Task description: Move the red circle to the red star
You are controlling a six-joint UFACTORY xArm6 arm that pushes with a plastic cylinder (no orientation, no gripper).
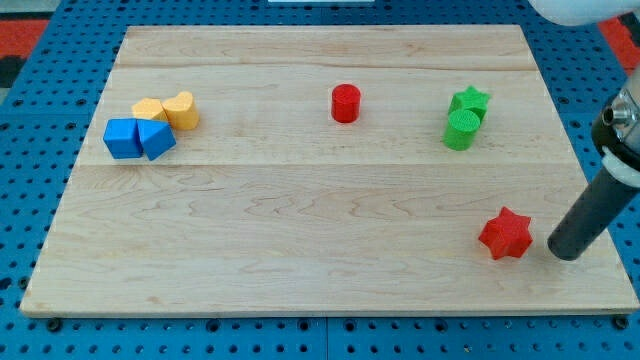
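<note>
Resting at the bench's lower right, our tip sits just right of the red star; this end effector is a bare rod, no jaws. The red circle stands well apart, near the view's top centre.

Top centre of board: red circle. Lower right: red star, my tip just beside, view's right. Upper right: green star touching green circle below. Upper left: yellow blocks above blue blocks, touching.
</note>
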